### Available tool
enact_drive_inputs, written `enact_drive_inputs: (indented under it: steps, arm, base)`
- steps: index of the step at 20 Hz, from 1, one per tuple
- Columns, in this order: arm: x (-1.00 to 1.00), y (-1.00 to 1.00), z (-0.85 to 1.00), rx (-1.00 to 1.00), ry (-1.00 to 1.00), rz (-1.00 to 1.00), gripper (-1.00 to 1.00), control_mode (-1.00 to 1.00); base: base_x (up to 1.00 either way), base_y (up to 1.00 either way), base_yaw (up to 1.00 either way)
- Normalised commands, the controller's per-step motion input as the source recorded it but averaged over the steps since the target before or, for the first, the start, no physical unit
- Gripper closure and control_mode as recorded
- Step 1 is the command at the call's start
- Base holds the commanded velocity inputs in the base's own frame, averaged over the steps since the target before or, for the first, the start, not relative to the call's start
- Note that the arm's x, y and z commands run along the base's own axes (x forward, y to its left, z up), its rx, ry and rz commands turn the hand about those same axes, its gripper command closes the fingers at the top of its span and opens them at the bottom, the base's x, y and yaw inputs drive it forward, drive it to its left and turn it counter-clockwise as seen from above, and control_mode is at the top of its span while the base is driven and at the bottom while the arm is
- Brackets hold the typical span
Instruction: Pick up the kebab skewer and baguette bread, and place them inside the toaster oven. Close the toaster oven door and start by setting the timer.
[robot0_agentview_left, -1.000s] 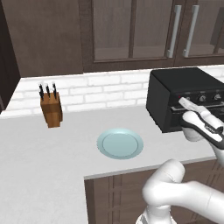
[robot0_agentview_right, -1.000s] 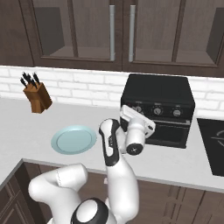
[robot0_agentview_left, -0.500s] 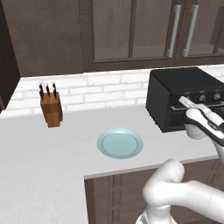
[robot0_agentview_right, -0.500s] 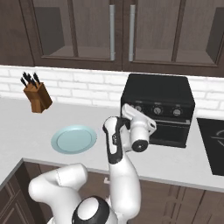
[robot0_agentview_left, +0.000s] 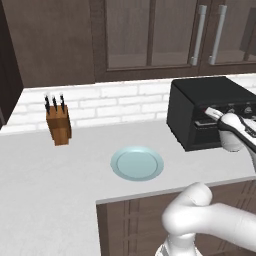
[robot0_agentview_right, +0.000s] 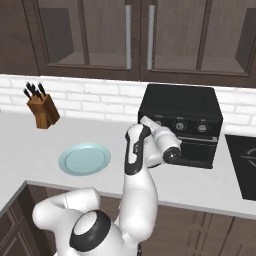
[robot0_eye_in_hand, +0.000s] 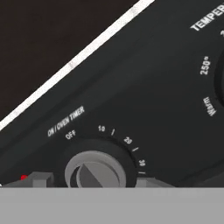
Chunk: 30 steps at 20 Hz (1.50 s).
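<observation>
The black toaster oven (robot0_agentview_right: 182, 107) stands on the counter at the right, its dark door (robot0_agentview_right: 197, 150) shut below the row of knobs. My gripper (robot0_agentview_right: 146, 120) is pressed up to the left end of that row. In the hand view the timer knob (robot0_eye_in_hand: 94, 168), marked OFF, 10, 20 and 30, sits between my two fingertips (robot0_eye_in_hand: 35, 179), which stand open on either side with a small gap to its rim. From the left, the gripper (robot0_agentview_left: 211, 112) meets the oven (robot0_agentview_left: 200, 95) at its front. The kebab skewer and the baguette bread are hidden.
A pale blue plate (robot0_agentview_left: 137, 163) lies bare near the counter's front edge. A brown knife block (robot0_agentview_left: 58, 124) stands at the back left by the brick wall. A dark cooktop (robot0_agentview_right: 244, 165) lies to the right of the oven. Cabinets hang above.
The hand has risen and pushed in toward the oven's knob row. Oven, plate and knife block have stayed put.
</observation>
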Motion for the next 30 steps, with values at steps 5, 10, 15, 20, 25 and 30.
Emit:
enact_drive_inputs:
  steps: [5, 10, 15, 20, 25, 30]
  arm:
    - [0.16, -0.05, 0.05, 0.17, 0.0, 0.0, 1.0, -1.0]
    - [0.21, -0.02, 0.06, 0.21, 0.0, -0.04, 1.0, -1.0]
    - [0.2, -0.06, 0.02, 0.24, -0.02, -0.1, 1.0, -1.0]
    - [0.29, -0.06, 0.03, 0.27, -0.07, -0.15, 1.0, -1.0]
    - [0.6, -0.14, 0.16, 0.24, -0.11, -0.14, 1.0, -1.0]
    - [0.48, -0.29, 0.27, 0.24, -0.06, -0.11, 1.0, -1.0]
  base:
    - [0.0, 0.0, 0.0]
    - [0.0, 0.0, 0.0]
    - [0.0, 0.0, 0.0]
    - [0.0, 0.0, 0.0]
    - [0.0, 0.0, 0.0]
    - [0.0, 0.0, 0.0]
